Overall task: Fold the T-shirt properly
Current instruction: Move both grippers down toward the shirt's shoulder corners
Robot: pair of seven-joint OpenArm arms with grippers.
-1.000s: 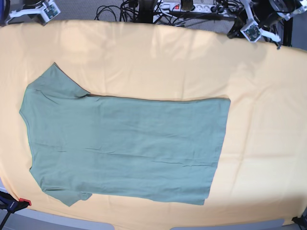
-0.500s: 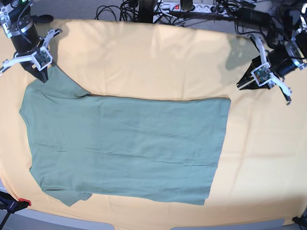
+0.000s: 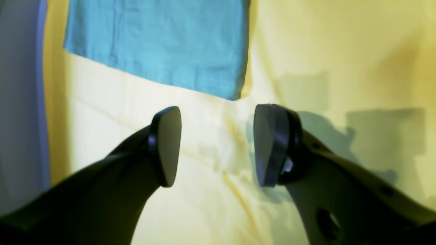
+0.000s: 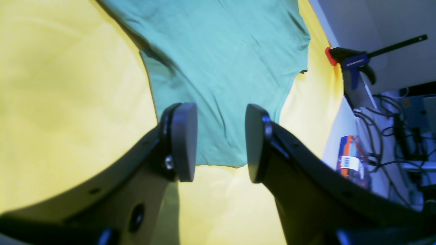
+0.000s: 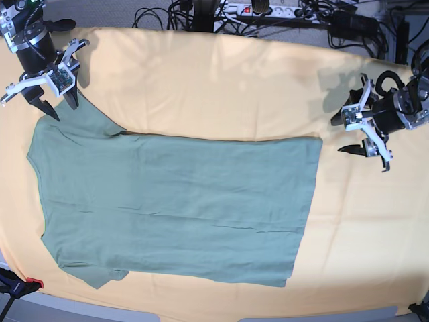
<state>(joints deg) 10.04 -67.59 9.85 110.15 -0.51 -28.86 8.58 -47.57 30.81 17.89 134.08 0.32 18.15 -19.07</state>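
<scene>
The yellow cloth [image 5: 201,74] covers the whole tabletop, and the T-shirt [image 5: 174,208] lies flat on it, face spread out, long axis running side to side in the base view: sleeves and collar end at that view's left, hem at its right.

So each arm is at its own end. The right gripper [image 5: 52,100] sits over the far sleeve tip, jaws spread with nothing between them; in its wrist view the sleeve edge lies just ahead of the pads. The left gripper [image 5: 352,134] is spread wide too, empty, just off the far hem corner [image 3: 235,95], which shows right ahead between the jaws but not touching them.

Looks like both far corners are the pick points, and the right one is nearer to its corner.
</scene>
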